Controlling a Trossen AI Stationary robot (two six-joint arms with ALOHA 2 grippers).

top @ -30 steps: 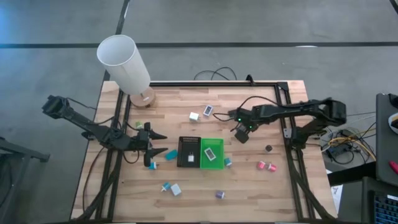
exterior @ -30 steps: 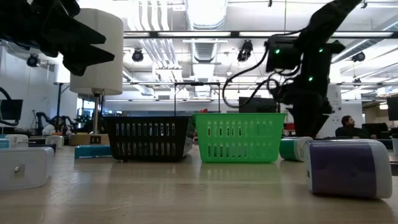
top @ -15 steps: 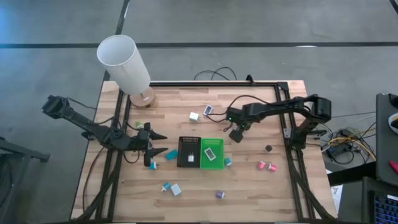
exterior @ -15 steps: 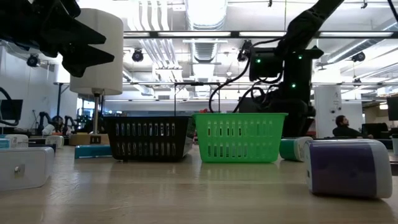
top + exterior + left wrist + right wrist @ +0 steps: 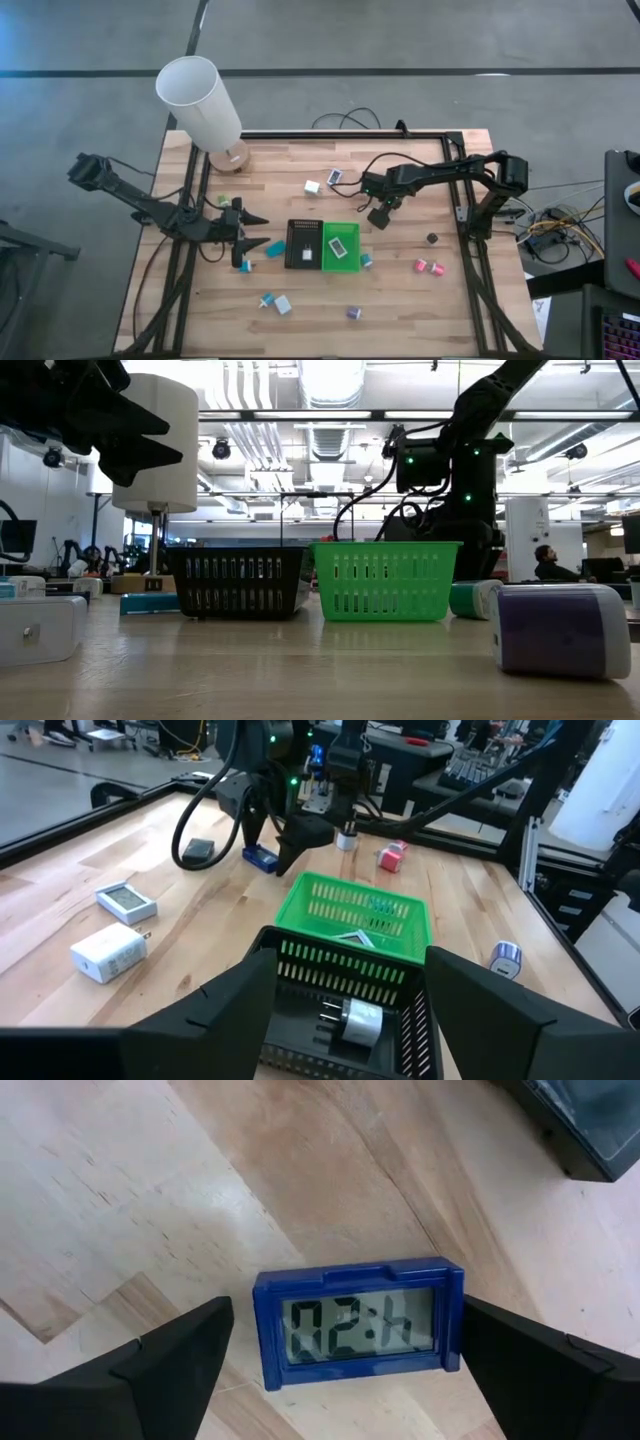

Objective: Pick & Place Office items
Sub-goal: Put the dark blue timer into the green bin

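Two baskets sit side by side mid-tabletop: a black basket [image 5: 304,245] and, touching its right side, a green basket [image 5: 340,247]. The left wrist view looks into them: a white plug-like piece [image 5: 356,1019] lies in the black one, and a pale flat item rests in the green one. The right wrist view shows what lies under the right end effector [image 5: 340,1355]: a small blue digital clock [image 5: 357,1325] flat on the wood, directly between the two wide-open fingers [image 5: 175,1360], neither of which touches it. From above, that right end effector [image 5: 380,214] hangs just beyond the green basket's far right corner and hides the clock. The left end effector [image 5: 243,232] hovers left of the black basket, its fingers partly apart with nothing between them.

The other office items are scattered. A white block [image 5: 313,187] and a small framed item [image 5: 334,176] lie on the far side, and a teal piece [image 5: 274,247] sits just left of the black basket. Teal and white pieces [image 5: 276,302] and a purple piece [image 5: 353,313] are toward the near edge. Two pink pieces [image 5: 428,266] and a small black piece [image 5: 432,238] lie to the right. A tall white cylinder lamp [image 5: 199,102] stands at the far left corner. The low view is partly filled by the purple piece [image 5: 560,628] up close, while the baskets block the tabletop behind them.
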